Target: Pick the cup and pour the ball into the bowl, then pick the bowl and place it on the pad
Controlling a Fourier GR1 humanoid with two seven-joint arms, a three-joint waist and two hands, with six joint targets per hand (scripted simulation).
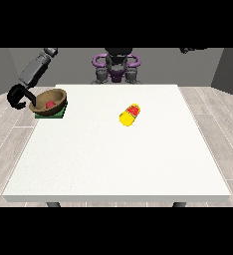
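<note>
A brown bowl (53, 101) with a red ball (50, 104) inside sits tilted on the green pad (61, 114) at the table's left edge. The hand at the view's left (18, 95) is beside the bowl's left rim, its fingers curled round that rim. A yellow cup (130, 115) with a red band lies on its side near the table's middle, apart from both hands. The hand at the view's right (192, 50) shows only as a small dark shape high up, far from the table.
The white table (118, 159) stretches wide towards the camera in front of the cup and bowl. The robot's torso (116, 67) stands behind the far edge. The pad lies close to the table's left edge.
</note>
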